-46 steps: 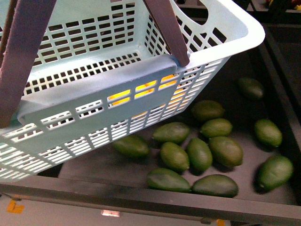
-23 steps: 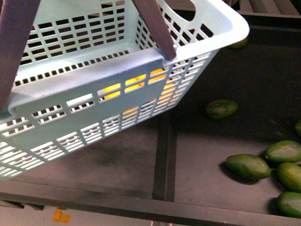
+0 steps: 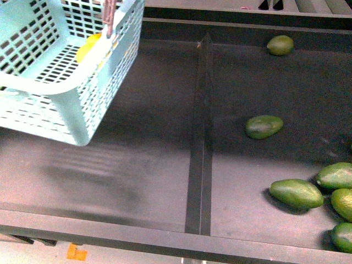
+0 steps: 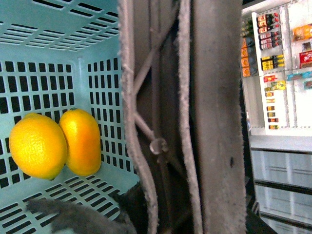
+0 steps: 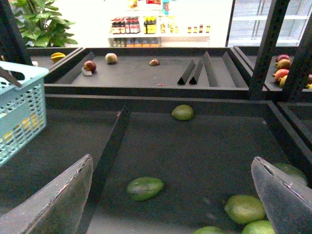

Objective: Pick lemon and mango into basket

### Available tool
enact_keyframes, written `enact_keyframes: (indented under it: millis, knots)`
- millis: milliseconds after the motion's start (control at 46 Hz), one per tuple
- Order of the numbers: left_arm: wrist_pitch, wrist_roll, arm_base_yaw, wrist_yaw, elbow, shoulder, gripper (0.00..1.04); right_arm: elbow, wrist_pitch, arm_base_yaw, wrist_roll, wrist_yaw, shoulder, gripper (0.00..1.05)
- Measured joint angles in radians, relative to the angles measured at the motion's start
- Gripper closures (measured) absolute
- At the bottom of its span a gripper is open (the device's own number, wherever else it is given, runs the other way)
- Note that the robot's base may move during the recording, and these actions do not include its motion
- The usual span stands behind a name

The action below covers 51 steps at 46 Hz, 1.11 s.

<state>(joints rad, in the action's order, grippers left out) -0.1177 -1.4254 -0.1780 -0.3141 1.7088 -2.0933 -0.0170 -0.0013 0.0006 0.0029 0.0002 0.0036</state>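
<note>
Both fruits are lying in the basket (image 3: 66, 104) — the lemon (image 4: 36, 145) touching the mango (image 4: 83, 141); left claw gripping the handle (image 4: 214, 122), right gripper (image 5: 170, 195) gaping empty — only setting down seems left

The basket (image 3: 66, 104) looks like smooth, slightly glossy teal plastic with slotted walls, and its handle (image 4: 214, 122) is a duller brown with frayed, fuzzy edges. Inside, the lemon (image 4: 36, 145) has finely dimpled skin with a soft sheen, while the mango (image 4: 83, 141) is smoother. The green fruits (image 3: 296, 193) look smooth and faintly glossy on a dark matt shelf (image 3: 137, 165).
</note>
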Motion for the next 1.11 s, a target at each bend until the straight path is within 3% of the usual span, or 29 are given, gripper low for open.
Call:
enact_keyframes:
  millis: [283,696,935,1109]
  knots:
    - [-0.042,-0.080,-0.004,0.017,0.364,-0.326,0.91,0.000,0.000,0.000,0.000,0.000,0.000,0.09]
    - [-0.105,-0.149,-0.035,-0.005,0.340,-0.388,0.91,0.000,0.000,0.000,0.000,0.000,0.000,0.09]
    - [-0.092,-0.180,-0.037,-0.053,0.223,-0.299,0.51,0.000,0.000,0.000,0.000,0.000,0.000,0.09]
    - [-0.092,-0.156,-0.032,-0.101,0.021,-0.094,0.19,0.000,0.000,0.000,0.000,0.000,0.000,0.09]
